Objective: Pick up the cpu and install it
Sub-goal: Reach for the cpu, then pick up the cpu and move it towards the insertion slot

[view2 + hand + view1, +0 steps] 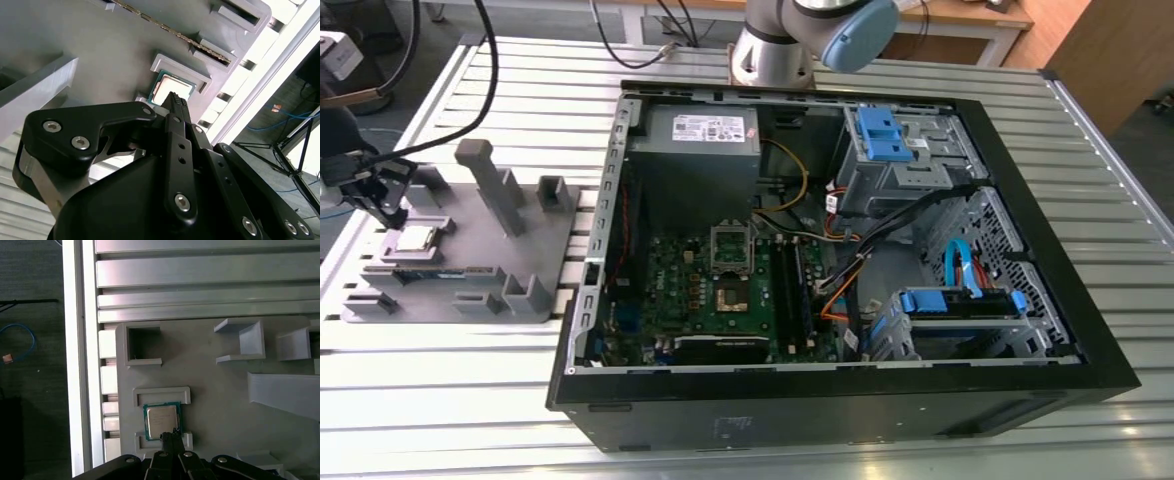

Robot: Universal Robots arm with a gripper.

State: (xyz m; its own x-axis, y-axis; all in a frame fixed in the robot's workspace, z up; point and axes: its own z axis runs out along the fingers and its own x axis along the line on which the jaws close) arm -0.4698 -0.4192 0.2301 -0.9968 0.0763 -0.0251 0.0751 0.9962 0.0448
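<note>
The cpu is a small silvery square chip lying flat in its recess on the grey plastic holder, at the exterior view's left. In both wrist views the cpu lies just beyond the fingertips. My gripper hangs close above the chip's edge. Its black fingers are pressed together, shut, with nothing between them. The dark socket sits on the green board inside the open computer case.
A long memory stick lies in the holder beside the chip. Tall grey posts rise from the holder close to the gripper. Orange, blue and black cables cross the case near the board. The slatted metal table carries everything.
</note>
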